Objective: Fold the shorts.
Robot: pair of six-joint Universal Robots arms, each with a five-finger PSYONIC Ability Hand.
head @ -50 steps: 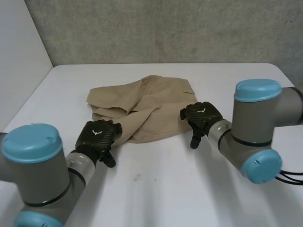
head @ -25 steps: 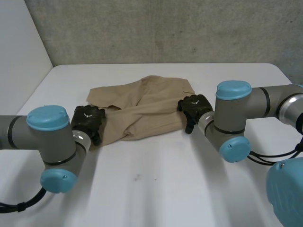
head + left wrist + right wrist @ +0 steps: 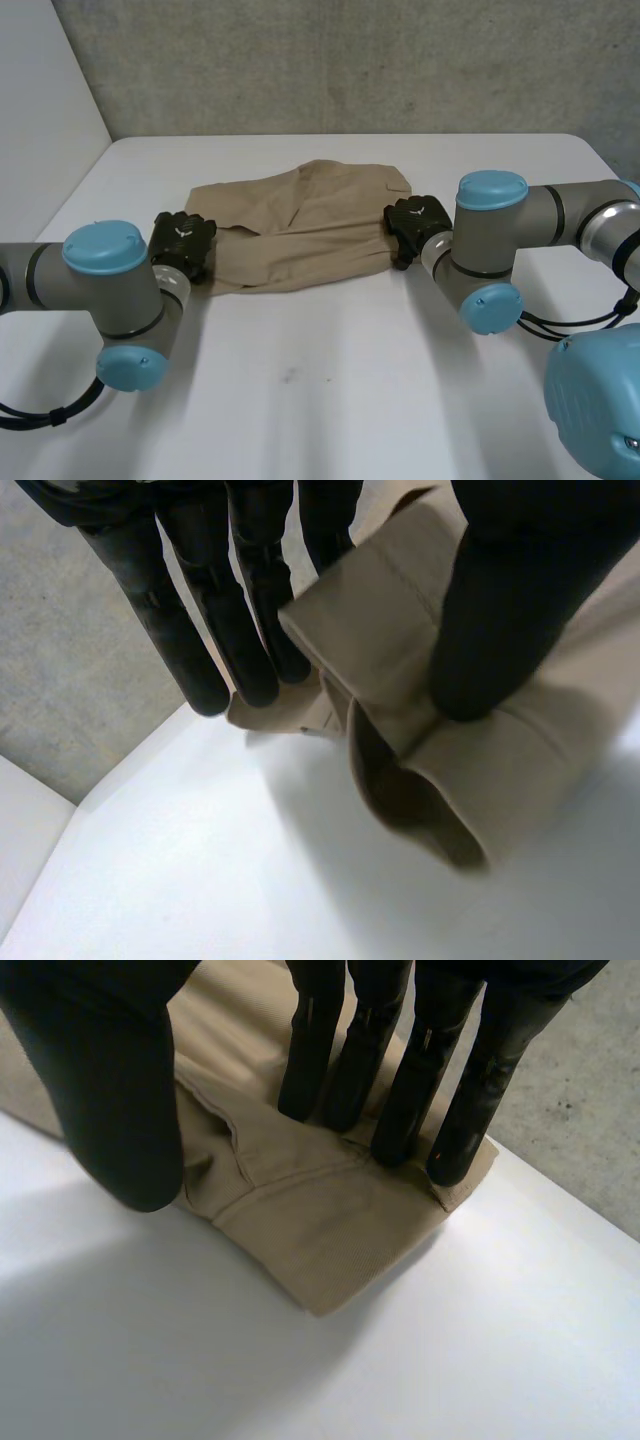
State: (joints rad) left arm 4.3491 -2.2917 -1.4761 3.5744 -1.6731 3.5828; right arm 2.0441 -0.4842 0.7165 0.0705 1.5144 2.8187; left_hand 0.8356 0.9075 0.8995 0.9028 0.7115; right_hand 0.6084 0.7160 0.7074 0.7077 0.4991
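The tan shorts (image 3: 300,225) lie spread across the middle of the white table (image 3: 330,380). My left hand (image 3: 181,244) is at their left end. Its thumb (image 3: 520,600) and fingers (image 3: 240,620) pinch a raised fold of the cloth's edge (image 3: 400,680). My right hand (image 3: 414,226) is at the right end of the shorts. Its straight fingers (image 3: 400,1070) press down on the corner of the cloth (image 3: 320,1220), and its thumb (image 3: 120,1110) rests at the near edge, with a low wrinkle between them.
A grey wall (image 3: 330,60) rises behind the table's far edge, and a pale panel (image 3: 40,150) stands along the left. Both arms reach in from the sides, with bare tabletop in front of the shorts.
Both hands have moved away from me to the two ends of the shorts. The near edge of the cloth now lies straighter. The left hand has closed on the cloth's edge.
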